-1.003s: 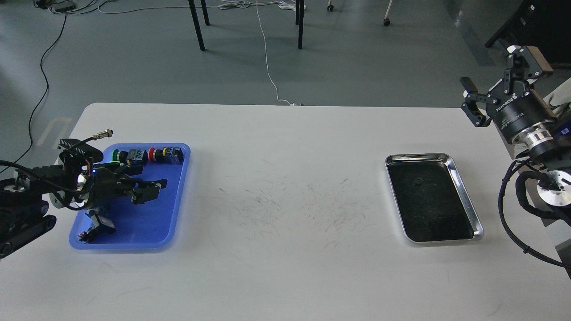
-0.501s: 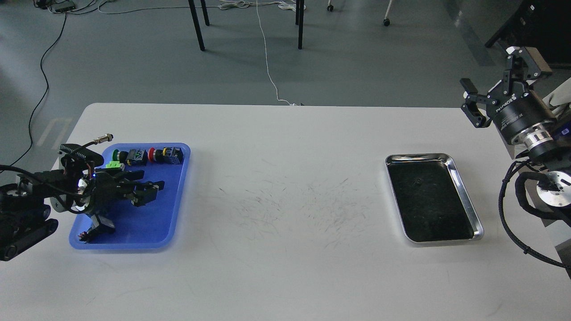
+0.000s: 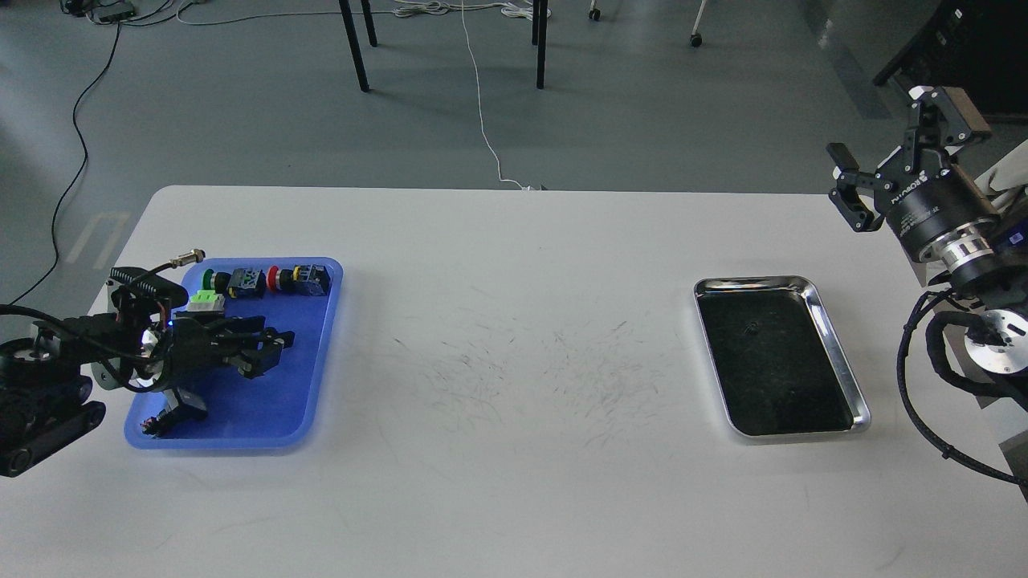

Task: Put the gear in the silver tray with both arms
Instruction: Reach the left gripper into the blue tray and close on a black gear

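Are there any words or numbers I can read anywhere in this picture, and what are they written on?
White lettering on the black round body of the right gripper: upside down and too small to read for sure.
Blue label at the picture's right edge: too blurred to read.
Small parts in the blue plastic tray: no readable text.
Shiny silver metal tray: no text.

Worktop (image 3: 514, 498): white, rounded far corners, faint dark scuff marks (image 3: 522, 369) at centre. Floor (image 3: 241, 120): grey, smooth, evenly lit with soft sheen. Black furniture legs (image 3: 353, 44) standing at far centre; castor wheels (image 3: 695, 38) at top. White cable (image 3: 482, 104) running to the worktop's far edge; black cable (image 3: 76, 152) at left.
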### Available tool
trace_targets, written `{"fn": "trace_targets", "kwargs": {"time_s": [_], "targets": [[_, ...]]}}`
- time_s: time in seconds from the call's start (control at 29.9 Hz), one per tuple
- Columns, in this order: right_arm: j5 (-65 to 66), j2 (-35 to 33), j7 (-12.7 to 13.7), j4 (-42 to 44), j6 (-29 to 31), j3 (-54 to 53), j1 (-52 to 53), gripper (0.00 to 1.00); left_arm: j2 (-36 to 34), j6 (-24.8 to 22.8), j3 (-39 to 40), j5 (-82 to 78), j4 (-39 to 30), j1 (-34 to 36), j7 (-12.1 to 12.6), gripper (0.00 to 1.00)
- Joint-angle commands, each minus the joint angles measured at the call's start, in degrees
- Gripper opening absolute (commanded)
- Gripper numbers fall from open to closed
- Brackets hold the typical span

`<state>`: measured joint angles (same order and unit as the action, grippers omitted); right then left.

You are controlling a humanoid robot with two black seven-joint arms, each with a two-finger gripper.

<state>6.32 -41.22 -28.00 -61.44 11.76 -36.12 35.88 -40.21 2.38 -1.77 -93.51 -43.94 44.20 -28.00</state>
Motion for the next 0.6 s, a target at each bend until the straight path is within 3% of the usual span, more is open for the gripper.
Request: {"fn": "trace_targets", "kwargs": {"time_s": [0.0, 0.57], "targets": [[0.0, 0.0, 0.0, 0.0, -0.1, 0.0, -0.1, 0.95, 0.2, 0.0, 0.0, 0.0, 0.0, -0.7, 0.0, 0.49], [-0.1, 0.0, 0.0, 0.0, -0.1, 0.0, -0.2, 0.95, 0.1, 0.1, -0.1, -0.8, 0.3, -1.1, 0.0, 0.27]]}}
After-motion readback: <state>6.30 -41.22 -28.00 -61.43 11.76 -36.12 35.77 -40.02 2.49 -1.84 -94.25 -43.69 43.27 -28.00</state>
